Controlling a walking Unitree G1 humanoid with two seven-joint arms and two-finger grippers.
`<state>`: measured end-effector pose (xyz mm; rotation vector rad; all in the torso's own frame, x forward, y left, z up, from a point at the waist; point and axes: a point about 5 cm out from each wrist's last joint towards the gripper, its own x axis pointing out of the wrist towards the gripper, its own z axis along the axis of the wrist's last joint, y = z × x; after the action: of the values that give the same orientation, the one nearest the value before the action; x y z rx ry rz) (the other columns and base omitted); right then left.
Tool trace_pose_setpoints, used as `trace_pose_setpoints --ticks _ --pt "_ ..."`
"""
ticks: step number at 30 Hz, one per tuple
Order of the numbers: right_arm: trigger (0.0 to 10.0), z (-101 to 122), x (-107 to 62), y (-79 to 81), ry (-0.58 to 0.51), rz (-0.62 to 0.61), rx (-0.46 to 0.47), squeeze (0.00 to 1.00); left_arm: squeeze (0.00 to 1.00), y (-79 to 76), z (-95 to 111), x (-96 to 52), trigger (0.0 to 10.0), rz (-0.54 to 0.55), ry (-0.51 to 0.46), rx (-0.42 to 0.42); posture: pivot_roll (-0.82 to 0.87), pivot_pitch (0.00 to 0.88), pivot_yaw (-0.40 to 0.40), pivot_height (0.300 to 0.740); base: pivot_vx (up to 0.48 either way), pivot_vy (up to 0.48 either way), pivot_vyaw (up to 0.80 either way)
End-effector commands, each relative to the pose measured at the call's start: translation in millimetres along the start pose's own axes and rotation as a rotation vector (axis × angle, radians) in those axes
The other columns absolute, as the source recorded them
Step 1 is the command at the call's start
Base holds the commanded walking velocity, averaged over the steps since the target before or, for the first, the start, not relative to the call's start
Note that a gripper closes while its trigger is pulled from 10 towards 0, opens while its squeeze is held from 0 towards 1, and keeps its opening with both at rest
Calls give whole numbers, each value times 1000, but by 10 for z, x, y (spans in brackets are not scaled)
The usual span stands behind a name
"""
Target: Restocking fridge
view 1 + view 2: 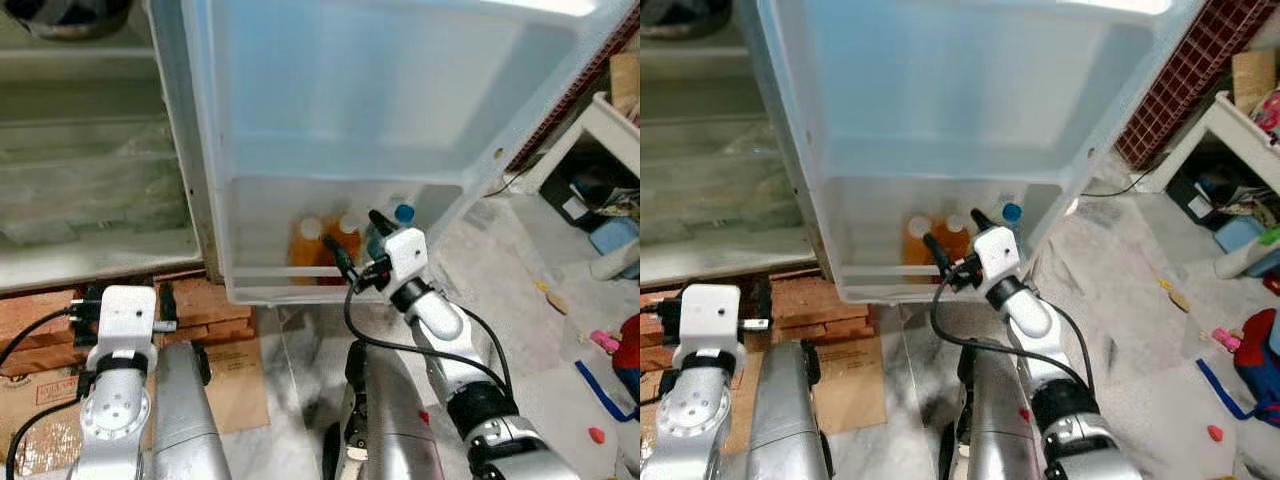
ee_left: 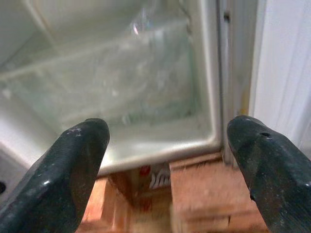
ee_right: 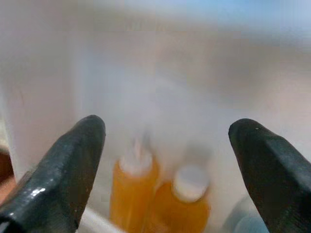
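The right gripper point(image 1: 358, 245) is being held wide apart and empty, just before two orange bottles point(image 3: 160, 191) in the door shelf point(image 1: 300, 272), likely just let go. The left gripper point(image 2: 165, 160) is being held apart too, idle.

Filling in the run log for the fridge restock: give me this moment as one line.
right end effector: open, at door shelf | orange bottles: two, in shelf | blue-capped bottle: beside them | left end effector: open, facing fridge interior
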<state>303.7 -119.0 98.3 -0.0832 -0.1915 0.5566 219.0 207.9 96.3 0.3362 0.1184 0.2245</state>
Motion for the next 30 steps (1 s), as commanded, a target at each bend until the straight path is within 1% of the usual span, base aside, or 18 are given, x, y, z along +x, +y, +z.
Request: trace_pose_setpoints --ticks 1,3,4,5,7,8,9,10,11,12,13,17,18,19,20,22,25,30 --pt "10000 73 -73 -48 -17 -12 4 1000 0 -5 -27 -8 10000 -1 3 -8 145 0 -115 508 0 0 0" --pt "10000 106 -176 -29 -32 -20 9 1000 0 1 -43 -9 10000 -4 3 -10 130 0 -105 508 0 0 0" --pt "10000 119 -396 11 -23 -46 13 1000 0 7 -73 -30 10000 -13 0 -17 114 0 -96 508 0 0 0" --pt "10000 119 -396 11 -23 -46 13 1000 0 7 -73 -30 10000 -13 0 -17 114 0 -96 508 0 0 0" --pt "10000 107 -543 34 -1 -73 22 1000 0 7 -94 -48 10000 -18 -2 -19 110 0 -93 508 0 0 0" --pt "10000 107 -543 34 -1 -73 22 1000 0 7 -94 -48 10000 -18 -2 -19 110 0 -93 508 0 0 0" --pt "10000 42 -688 22 55 -136 42 1000 0 4 -126 -56 10000 -19 -3 -28 92 0 -79 508 0 0 0" --pt "10000 -28 -818 -24 111 -239 81 1000 0 -15 -143 -68 10000 -24 -4 -38 87 0 -76 508 0 0 0" --pt "10000 -28 -818 -24 111 -239 81 1000 0 -15 -143 -68 10000 -24 -4 -38 87 0 -76 508 0 0 0" --pt "10000 -65 -863 -63 141 -308 117 1000 0 -36 -146 -61 10000 -32 -7 -45 83 0 -75 508 0 0 0" --pt "10000 -95 -874 -89 164 -341 133 1000 0 -49 -144 -52 10000 -37 -9 -48 80 0 -74 508 0 0 0" --pt "10000 -118 -873 -146 225 -393 132 1000 0 -99 -124 11 10000 -57 -24 -57 72 0 -70 508 0 0 0" --pt "10000 -111 -862 -158 235 -393 120 580 0 -111 -116 24 10000 -67 -28 -66 70 0 -69 508 0 0 0" --pt "10000 -105 -855 -166 241 -392 111 580 0 -118 -111 32 10000 -74 -32 -73 70 0 -69 508 0 0 0" --pt "10000 -91 -844 -181 235 -391 112 0 0 -126 -103 38 10000 -83 -37 -81 67 0 -67 508 0 0 0" --pt "10000 -45 -787 -245 232 -412 119 0 0 -160 -104 44 10000 -127 -41 -114 68 0 -67 508 0 0 0" --pt "10000 -11 -749 -246 205 -399 147 0 0 -184 -101 43 10000 -149 -56 -103 70 0 -68 508 0 0 0" --pt "10000 9 -708 -234 203 -391 166 0 0 -207 -99 28 10000 -177 -64 -122 74 0 -72 538 0 0 0"
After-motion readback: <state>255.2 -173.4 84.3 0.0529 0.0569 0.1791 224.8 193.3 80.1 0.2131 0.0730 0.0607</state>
